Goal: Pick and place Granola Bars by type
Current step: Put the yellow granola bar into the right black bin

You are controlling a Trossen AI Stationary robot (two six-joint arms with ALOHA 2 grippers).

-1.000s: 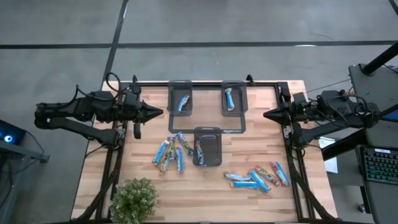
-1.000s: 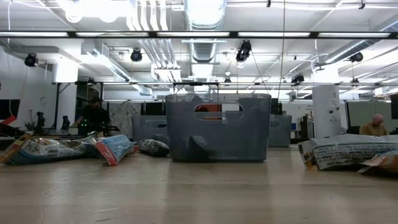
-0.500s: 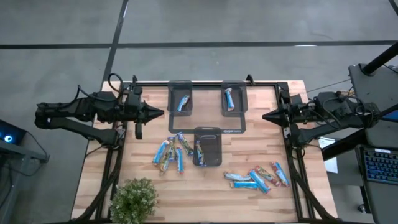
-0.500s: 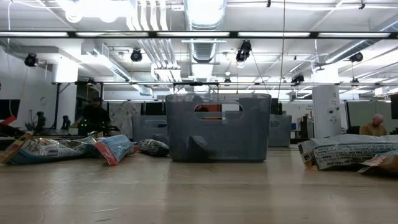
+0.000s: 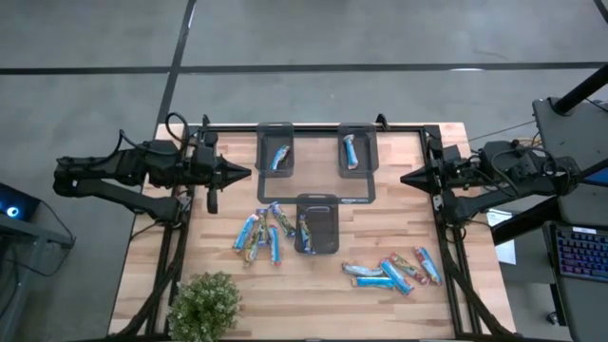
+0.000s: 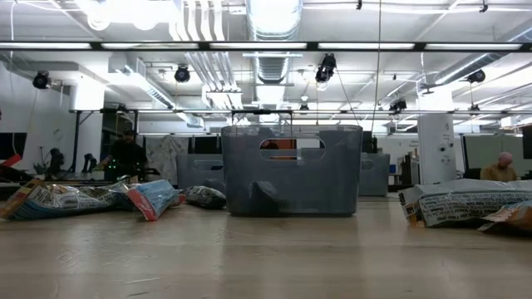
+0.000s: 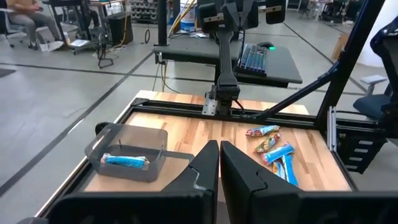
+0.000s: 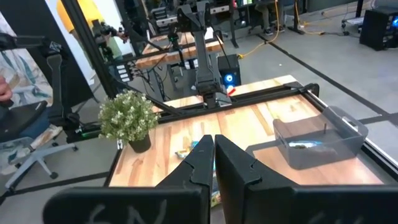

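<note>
Both jaws pinched tight, holding nothing. Left gripper (image 5: 243,172) at table's left edge, unmoved; right gripper (image 5: 407,177) barely moved since sec ago. Granola Bars (image 5: 261,231) mostly loose mid-table, three in trays (image 5: 275,131). Sorting barely started.

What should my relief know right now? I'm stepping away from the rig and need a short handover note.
Left end effector: shut, empty, parked at the table's left edge.
Right end effector: shut, empty, parked at the right edge.
Trays: far left tray holds one bar; far right tray holds one bar; the near tray seems to hold one bar at its left side.
Done: about three bars placed.
Left: a loose group of bars left of the near tray and another group near the right front, all still to sort by type.
</note>
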